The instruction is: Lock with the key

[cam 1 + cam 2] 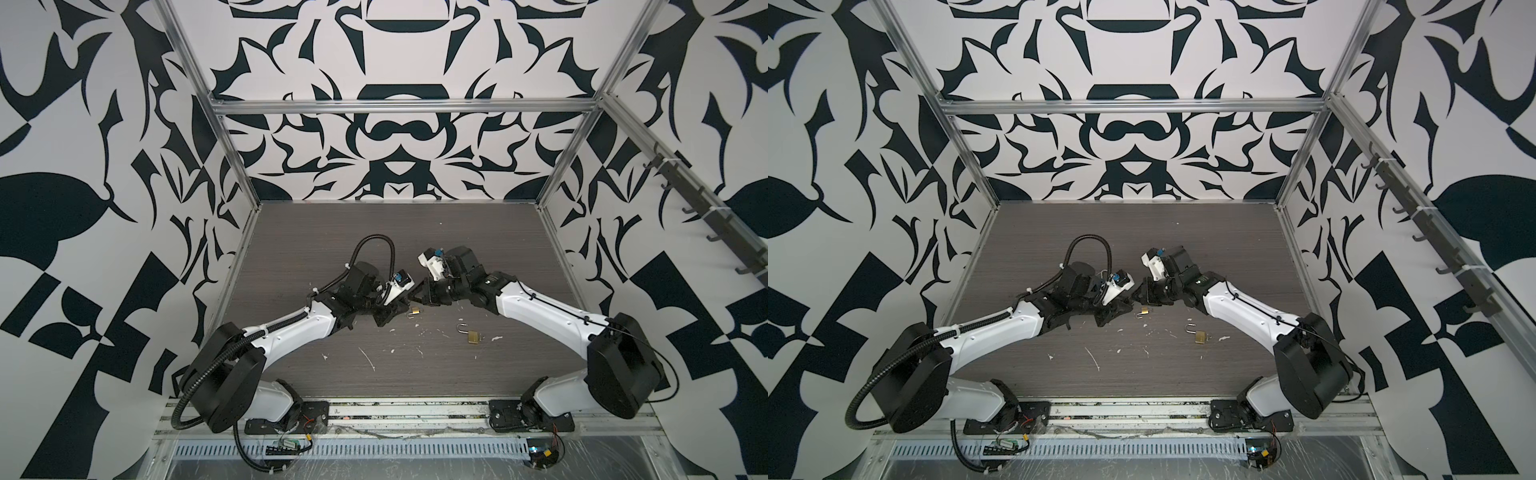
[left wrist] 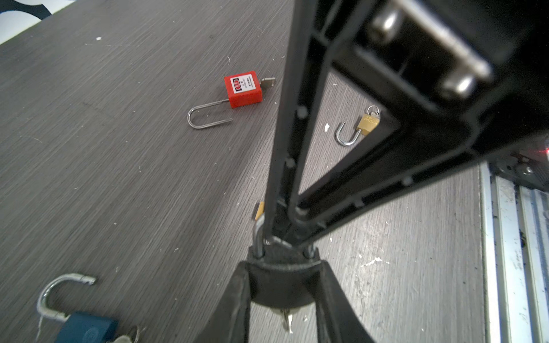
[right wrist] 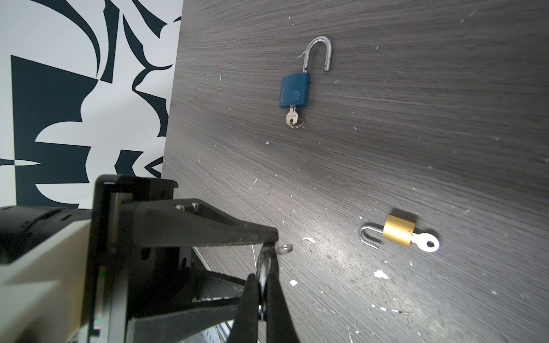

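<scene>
I have the left gripper (image 2: 283, 268) part closed around the black lock (image 2: 280, 291), key (image 2: 286, 320) in its base, over the middle of the counter (image 1: 415, 232). My right gripper (image 3: 263, 285) is pinched tight, apparently on the shackle (image 2: 258, 237). A brass lock (image 1: 413, 311) lies just frontward; toward the back edge there's open room.

A dark grey wood-grain tabletop (image 1: 316, 232) is enclosed on three sides by walls (image 1: 399, 50) covered in a bold black-and-white ornamental pattern, seen in both top views. The panels are framed by aluminium profiles (image 1: 399, 106), and a dark rail of hooks (image 1: 702, 203) is fixed along the right-hand wall. White flecks (image 1: 368, 359) are scattered over the tabletop's near half, which is bordered by a metal mounting rail (image 1: 399, 409) and a slotted strip (image 1: 374, 449). The scene is evenly lit.
</scene>
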Available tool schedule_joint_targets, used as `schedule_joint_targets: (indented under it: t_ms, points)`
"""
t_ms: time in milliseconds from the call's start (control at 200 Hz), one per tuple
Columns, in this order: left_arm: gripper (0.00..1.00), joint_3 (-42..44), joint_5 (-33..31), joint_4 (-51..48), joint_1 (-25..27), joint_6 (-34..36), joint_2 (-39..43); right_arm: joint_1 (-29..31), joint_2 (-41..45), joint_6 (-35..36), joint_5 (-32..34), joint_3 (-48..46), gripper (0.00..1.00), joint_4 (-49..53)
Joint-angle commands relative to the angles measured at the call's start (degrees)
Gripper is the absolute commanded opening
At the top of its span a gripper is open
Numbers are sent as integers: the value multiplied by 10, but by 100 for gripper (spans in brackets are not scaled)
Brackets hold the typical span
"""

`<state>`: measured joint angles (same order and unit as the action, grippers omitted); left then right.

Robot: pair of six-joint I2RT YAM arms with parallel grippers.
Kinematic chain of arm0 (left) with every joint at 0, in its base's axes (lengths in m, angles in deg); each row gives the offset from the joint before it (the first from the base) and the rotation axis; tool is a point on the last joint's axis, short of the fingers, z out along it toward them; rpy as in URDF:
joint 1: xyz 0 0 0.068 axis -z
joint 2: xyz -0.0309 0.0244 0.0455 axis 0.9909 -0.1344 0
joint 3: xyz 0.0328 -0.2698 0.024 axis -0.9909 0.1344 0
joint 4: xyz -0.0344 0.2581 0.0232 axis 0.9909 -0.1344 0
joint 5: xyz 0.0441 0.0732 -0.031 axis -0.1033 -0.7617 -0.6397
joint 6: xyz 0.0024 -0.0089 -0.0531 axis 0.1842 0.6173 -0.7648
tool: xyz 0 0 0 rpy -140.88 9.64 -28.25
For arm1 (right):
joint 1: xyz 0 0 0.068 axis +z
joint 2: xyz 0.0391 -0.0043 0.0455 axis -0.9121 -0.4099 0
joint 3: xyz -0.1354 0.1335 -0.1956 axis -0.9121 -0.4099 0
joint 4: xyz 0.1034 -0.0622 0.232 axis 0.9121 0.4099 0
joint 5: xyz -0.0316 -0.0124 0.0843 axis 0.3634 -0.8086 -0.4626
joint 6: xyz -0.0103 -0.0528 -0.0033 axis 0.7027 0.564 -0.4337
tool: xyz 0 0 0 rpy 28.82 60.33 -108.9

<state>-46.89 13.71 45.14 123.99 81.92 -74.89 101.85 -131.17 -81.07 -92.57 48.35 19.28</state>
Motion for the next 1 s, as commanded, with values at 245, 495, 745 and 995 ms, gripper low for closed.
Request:
schedule_joint_targets:
  t_ms: [245, 495, 745, 995]
  points:
    - [0, -96, 68, 304, -4, -31, 23, 39, -36, -6, -70, -32, 0, 50]
    - [0, -63, 48, 237, -4, -20, 19, 31, -8, 31, -27, 21, 0, 94]
    - [0, 31, -4, 181, -3, -50, 26, -30, 20, 78, 21, 140, 32, 126]
    - [0, 65, -23, 144, -3, -100, 45, -74, 38, 107, 59, 203, 60, 125]
